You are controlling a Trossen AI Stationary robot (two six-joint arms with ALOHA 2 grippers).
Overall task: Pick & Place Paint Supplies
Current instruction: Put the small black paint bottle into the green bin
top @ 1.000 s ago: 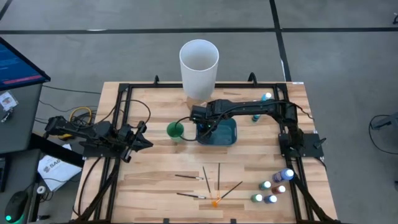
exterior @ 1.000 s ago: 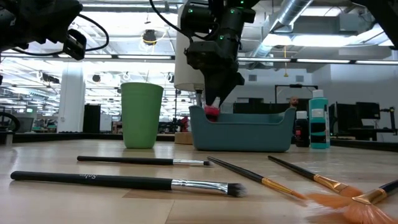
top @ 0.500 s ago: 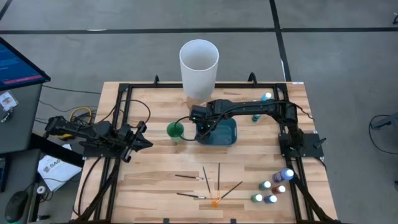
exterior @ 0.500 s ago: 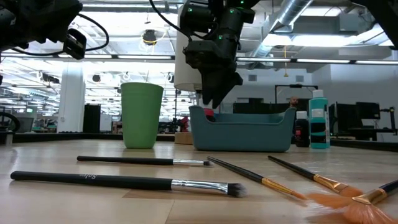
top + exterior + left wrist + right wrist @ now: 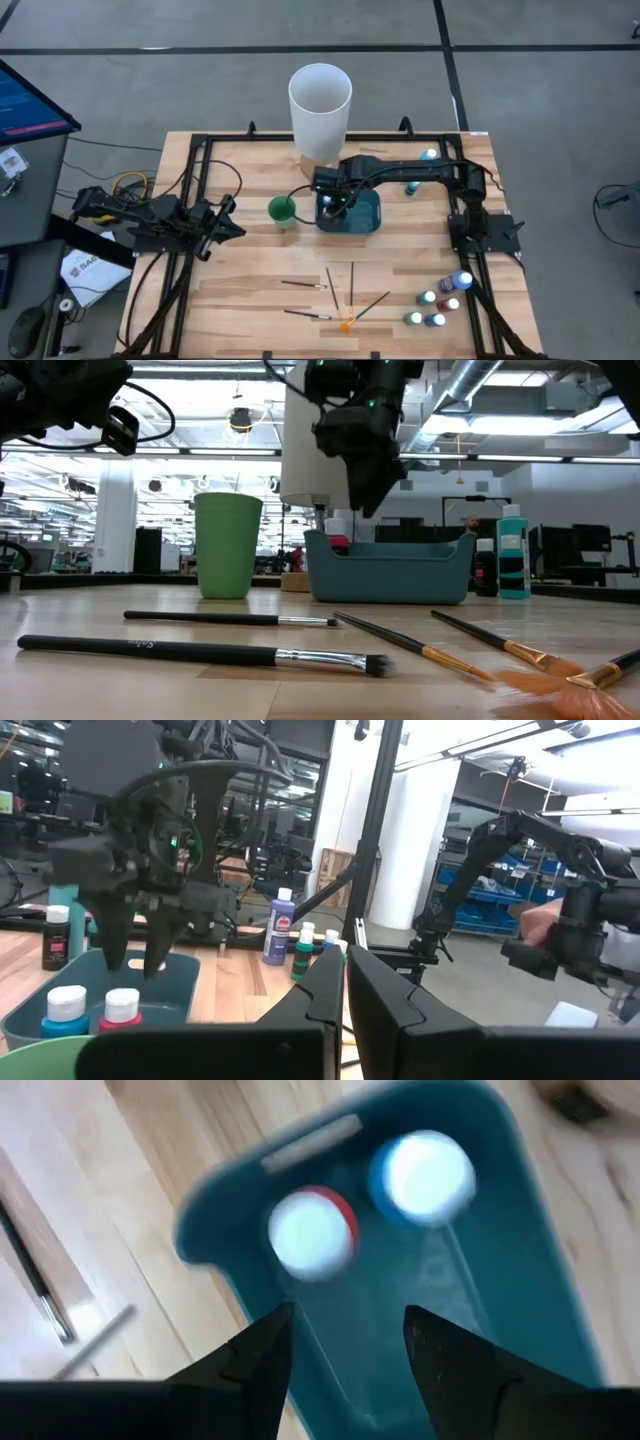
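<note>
My right gripper (image 5: pixel 333 203) hangs open above the left end of the teal bin (image 5: pixel 362 222), its fingers (image 5: pixel 368 500) pointing down with nothing between them. Below it, in the bin, a red paint bottle (image 5: pixel 312 1230) and a blue one (image 5: pixel 425 1172) stand upright side by side, pale caps up. Several more bottles (image 5: pixel 440 300) stand on the table at the near right. Several thin brushes (image 5: pixel 350 285), three orange-tipped (image 5: pixel 348 322), lie flat near the front edge. My left gripper (image 5: pixel 230 228) waits shut at the table's left.
A green cup (image 5: pixel 283 210) stands just left of the bin, and a tall white cylinder (image 5: pixel 320 100) stands behind it. Two more bottles (image 5: pixel 418 172) stand at the far right. A black frame (image 5: pixel 200 200) runs around the table.
My right gripper has opened and let go of the red bottle, which has dropped into the teal bin and stands there. The gripper has then risen clear of the bin's rim.
</note>
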